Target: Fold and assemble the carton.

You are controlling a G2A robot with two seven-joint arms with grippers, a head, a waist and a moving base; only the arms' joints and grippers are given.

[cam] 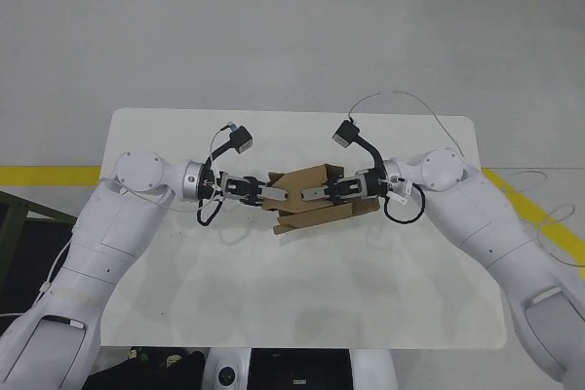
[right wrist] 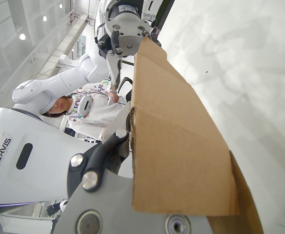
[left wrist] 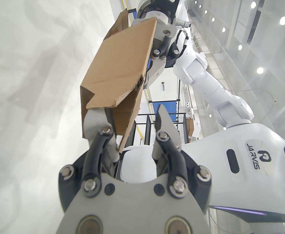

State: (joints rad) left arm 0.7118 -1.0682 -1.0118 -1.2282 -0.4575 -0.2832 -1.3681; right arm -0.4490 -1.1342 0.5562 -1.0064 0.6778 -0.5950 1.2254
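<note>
A brown cardboard carton point(cam: 307, 195), partly folded with loose flaps, sits between my two grippers over the middle of the white table point(cam: 370, 283). My left gripper point(cam: 263, 192) is at the carton's left end. In the left wrist view this gripper point(left wrist: 126, 113) is open, one finger tucked under a flap of the carton point(left wrist: 118, 66) and the other finger point(left wrist: 163, 122) standing free outside. My right gripper point(cam: 314, 192) grips the carton's opposite wall. One of its fingers point(left wrist: 154, 69) lies flat against the panel. In the right wrist view the carton point(right wrist: 176, 147) hides the far finger.
The table's bare surface stretches on all sides of the carton, with its front edge point(cam: 302, 346) near the robot. Loose cables point(cam: 409, 97) arch above the right wrist. Grey floor with a yellow line point(cam: 39, 175) lies beyond the table.
</note>
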